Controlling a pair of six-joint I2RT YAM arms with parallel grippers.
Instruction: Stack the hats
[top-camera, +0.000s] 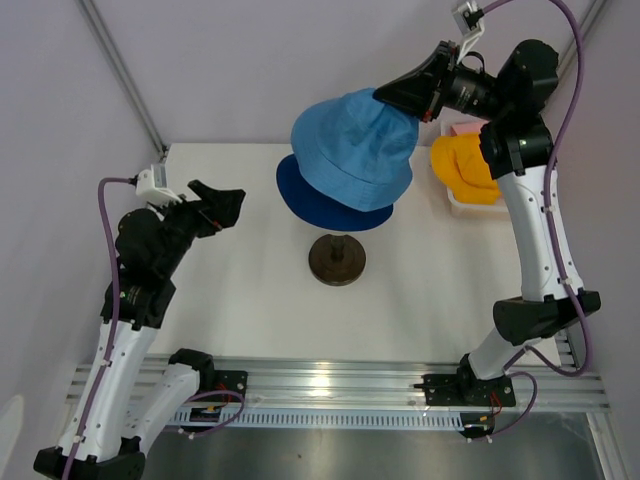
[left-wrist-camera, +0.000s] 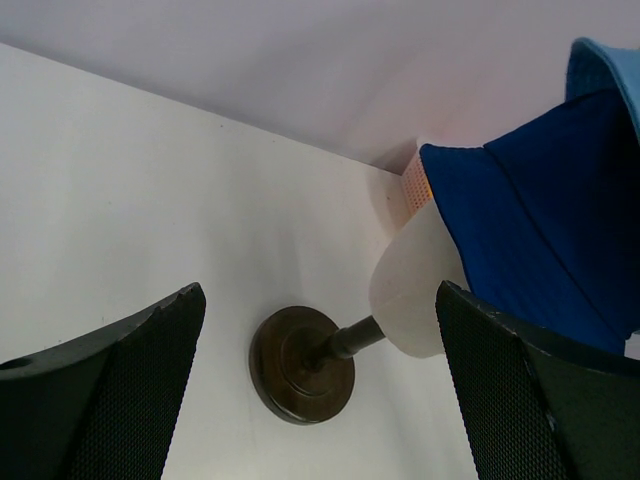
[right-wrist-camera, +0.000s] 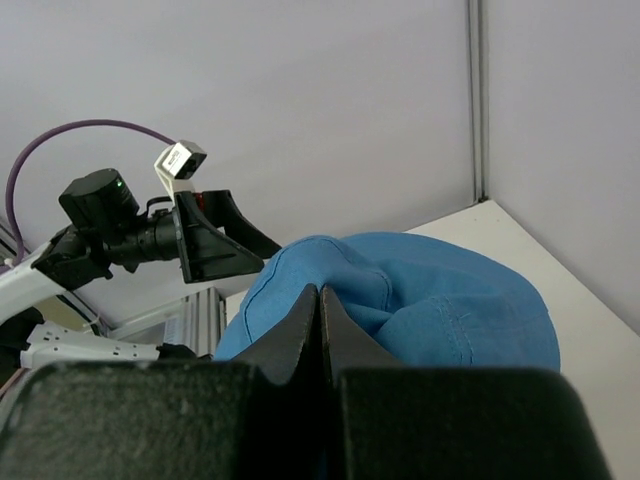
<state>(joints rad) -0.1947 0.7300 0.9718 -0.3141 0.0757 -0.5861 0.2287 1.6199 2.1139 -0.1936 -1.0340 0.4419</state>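
A light blue hat (top-camera: 355, 148) hangs from my right gripper (top-camera: 383, 97), which is shut on its crown; in the right wrist view the hat (right-wrist-camera: 440, 310) bunches at the closed fingertips (right-wrist-camera: 320, 292). It hovers over a dark blue hat (top-camera: 325, 207) that sits on the cream mannequin head (left-wrist-camera: 415, 290); the dark blue hat (left-wrist-camera: 540, 230) covers the head's top in the left wrist view. A yellow-orange hat (top-camera: 462, 168) lies in the white basket (top-camera: 462, 207). My left gripper (top-camera: 225, 205) is open and empty, left of the stand.
The mannequin's dark round base (top-camera: 337, 259) stands mid-table, also in the left wrist view (left-wrist-camera: 302, 364). A pink hat edge (top-camera: 462, 129) shows behind the yellow one. Walls close off the back and left. The metal rail (top-camera: 330, 385) runs along the near edge.
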